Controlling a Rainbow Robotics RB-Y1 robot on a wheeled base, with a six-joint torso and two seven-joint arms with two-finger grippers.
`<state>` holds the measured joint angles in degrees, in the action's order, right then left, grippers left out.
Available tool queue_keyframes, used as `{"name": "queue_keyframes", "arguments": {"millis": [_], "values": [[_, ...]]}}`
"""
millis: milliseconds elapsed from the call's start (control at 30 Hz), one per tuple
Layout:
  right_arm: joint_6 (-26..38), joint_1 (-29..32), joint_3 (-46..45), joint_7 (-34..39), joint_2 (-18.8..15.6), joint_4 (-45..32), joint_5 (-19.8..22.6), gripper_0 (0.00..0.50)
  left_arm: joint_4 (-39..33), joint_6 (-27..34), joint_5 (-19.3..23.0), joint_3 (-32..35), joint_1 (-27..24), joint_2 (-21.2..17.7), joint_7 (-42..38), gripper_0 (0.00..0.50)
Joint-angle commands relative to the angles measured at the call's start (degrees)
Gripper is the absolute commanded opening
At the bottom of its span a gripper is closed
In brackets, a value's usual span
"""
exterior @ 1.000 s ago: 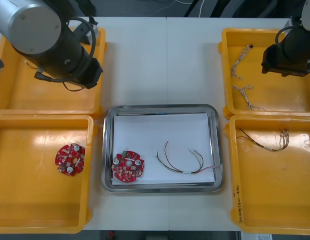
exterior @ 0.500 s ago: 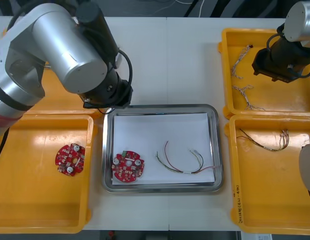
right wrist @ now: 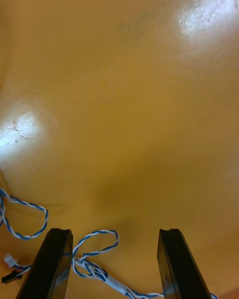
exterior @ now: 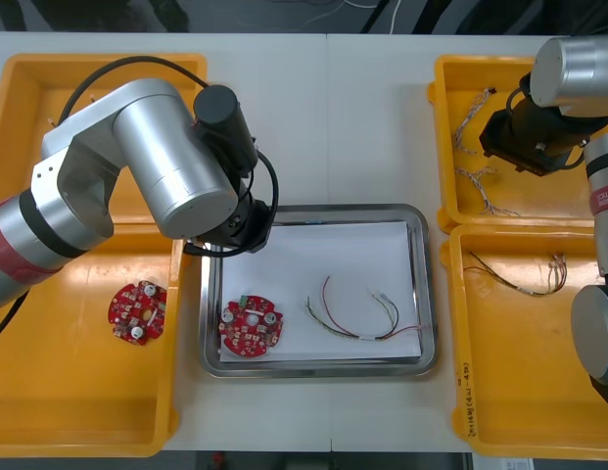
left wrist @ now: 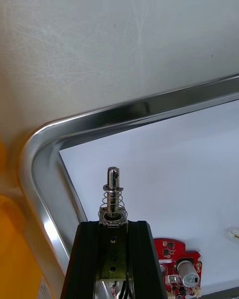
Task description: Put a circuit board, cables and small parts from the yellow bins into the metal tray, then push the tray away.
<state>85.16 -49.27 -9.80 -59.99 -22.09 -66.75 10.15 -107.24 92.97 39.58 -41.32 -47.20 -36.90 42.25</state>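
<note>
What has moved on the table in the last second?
The left gripper, shut on a small metal part, swung from the far left yellow bin to over the far left corner of the shiny metal tray. The open right gripper edged left over the twisted blue and white cable. The tray's round red circuit board and red and yellow cable stayed put.

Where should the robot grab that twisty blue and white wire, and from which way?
Probably the thick twisted middle of the blue and white cable, coming straight down from above. It lies flat on the floor of the yellow bin, and the open right gripper has a finger on each side of that stretch.
</note>
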Motion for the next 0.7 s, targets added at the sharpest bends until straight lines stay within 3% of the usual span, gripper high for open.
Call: {"name": "queue_keyframes", "arguments": {"millis": [33,367,400,433,467,500,533,600,633,700], "values": [[-1.49,-2.49,-0.93,2.24,1.52,1.01,-0.57,0.500,1.60,-3.59,-1.17,-1.74,1.58,0.87,-1.47,0.000],[-1.31,-2.49,-0.93,3.83,2.31,2.06,-0.04,0.500,5.03,-9.12,-3.19,-4.38,3.08,0.87,-1.73,0.002],[-1.22,-2.49,-0.93,3.83,2.31,2.06,-0.04,0.460,5.03,-9.12,-3.19,-4.55,3.16,0.87,-1.82,0.003],[-1.31,-2.49,-0.93,3.91,2.31,2.06,-0.04,0.354,5.03,-9.12,-3.19,-4.73,3.16,0.87,-1.91,0.006],[-1.31,-2.49,-0.93,3.91,2.40,2.06,-0.04,0.289,5.03,-9.21,-3.19,-4.91,3.16,0.87,-2.00,0.011],[-1.22,-2.49,-0.84,3.91,2.40,2.06,-0.04,0.169,5.03,-9.30,-3.28,-5.52,3.16,0.87,-2.08,0.020],[-1.22,-2.49,-0.84,4.00,2.40,2.06,-0.04,0.105,5.03,-9.65,-3.45,-5.96,3.16,0.87,-2.35,0.028],[-1.22,-2.49,-0.75,4.09,2.40,2.06,-0.04,0.083,5.03,-9.92,-3.63,-6.31,3.16,0.78,-2.52,0.042],[-1.22,-2.49,-0.75,4.09,2.31,2.06,-0.04,0.025,5.03,-10.00,-3.63,-6.40,3.25,0.69,-2.70,0.053],[-1.22,-2.49,-0.75,4.18,2.31,2.06,0.05,0.000,5.03,-10.00,-3.54,-6.40,3.25,0.69,-2.88,0.095]]}}
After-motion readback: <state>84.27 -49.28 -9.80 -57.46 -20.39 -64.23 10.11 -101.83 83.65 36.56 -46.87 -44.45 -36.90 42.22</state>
